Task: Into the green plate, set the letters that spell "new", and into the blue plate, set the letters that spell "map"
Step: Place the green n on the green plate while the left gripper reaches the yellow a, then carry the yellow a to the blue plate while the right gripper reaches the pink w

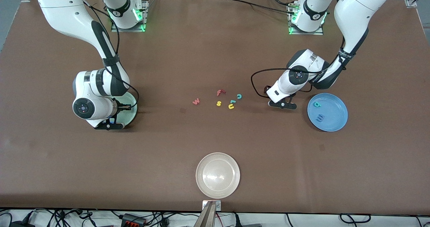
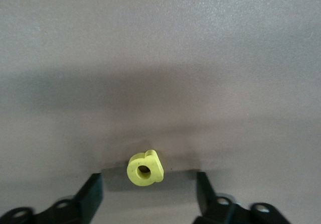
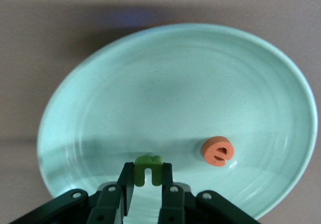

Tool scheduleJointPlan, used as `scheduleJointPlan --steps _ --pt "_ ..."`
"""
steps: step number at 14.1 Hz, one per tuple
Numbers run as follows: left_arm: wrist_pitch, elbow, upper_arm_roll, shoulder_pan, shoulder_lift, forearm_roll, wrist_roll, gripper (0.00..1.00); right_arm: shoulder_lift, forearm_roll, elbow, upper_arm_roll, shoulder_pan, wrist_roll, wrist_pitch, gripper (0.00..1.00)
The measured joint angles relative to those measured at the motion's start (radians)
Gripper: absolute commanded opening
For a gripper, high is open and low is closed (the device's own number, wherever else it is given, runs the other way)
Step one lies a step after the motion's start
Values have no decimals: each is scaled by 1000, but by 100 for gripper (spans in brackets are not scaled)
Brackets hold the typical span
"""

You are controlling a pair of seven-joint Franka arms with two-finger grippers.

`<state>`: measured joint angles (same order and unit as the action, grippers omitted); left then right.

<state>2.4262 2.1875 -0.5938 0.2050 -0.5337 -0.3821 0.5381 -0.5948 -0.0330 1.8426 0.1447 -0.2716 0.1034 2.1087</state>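
The right gripper [image 3: 146, 184] hangs low over the green plate [image 3: 150, 83], clenched on the dark green n [image 3: 147, 170], which sits upright between its fingers. The orange e [image 3: 217, 151] already lies flat in that plate, just beside the gripper, so I'd say a release straight down would land the n clear of it.

The left gripper [image 2: 148, 196] is down at the counter [image 2: 160, 43] with its fingers spread, nothing gripped yet. The yellow p [image 2: 145, 168] lies on the counter right between the two fingers, closer to one than the other. The squeeze would have to catch it across its round part; off-centre as it is, it may get nudged sideways first.

The blue plate [image 1: 328, 112] lies near that gripper, toward the left arm's end, already holding the teal a [image 1: 317, 104] and the blue m [image 1: 320, 118]. The red-pink w [image 1: 196, 101] rests on the counter between the two arms, a little closer to the right one, beside the spare letters
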Motion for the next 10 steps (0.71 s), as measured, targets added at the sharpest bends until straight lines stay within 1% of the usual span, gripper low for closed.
scheduleJointPlan --steps 2,4,6,7,9,10 --pt "3 -2 -1 0 1 -2 0 27 10 0 -5 -1 -2 2 -2 100" --pt "2 -5 -3 0 3 -2 0 23 35 -1 -30 -12 -13 3 -24 100" --pt "2 -5 -3 0 4 -2 0 20 54 -3 -66 -44 -46 3 -37 100" --pt "2 -5 -3 0 4 -2 0 20 57 -9 -80 -61 -73 8 -30 97" --pt "2 -5 -3 0 4 -2 0 20 53 -57 -92 -84 -151 49 25 83" --pt "2 -6 -3 0 4 -2 0 20 49 -75 -92 -87 -195 84 57 81"
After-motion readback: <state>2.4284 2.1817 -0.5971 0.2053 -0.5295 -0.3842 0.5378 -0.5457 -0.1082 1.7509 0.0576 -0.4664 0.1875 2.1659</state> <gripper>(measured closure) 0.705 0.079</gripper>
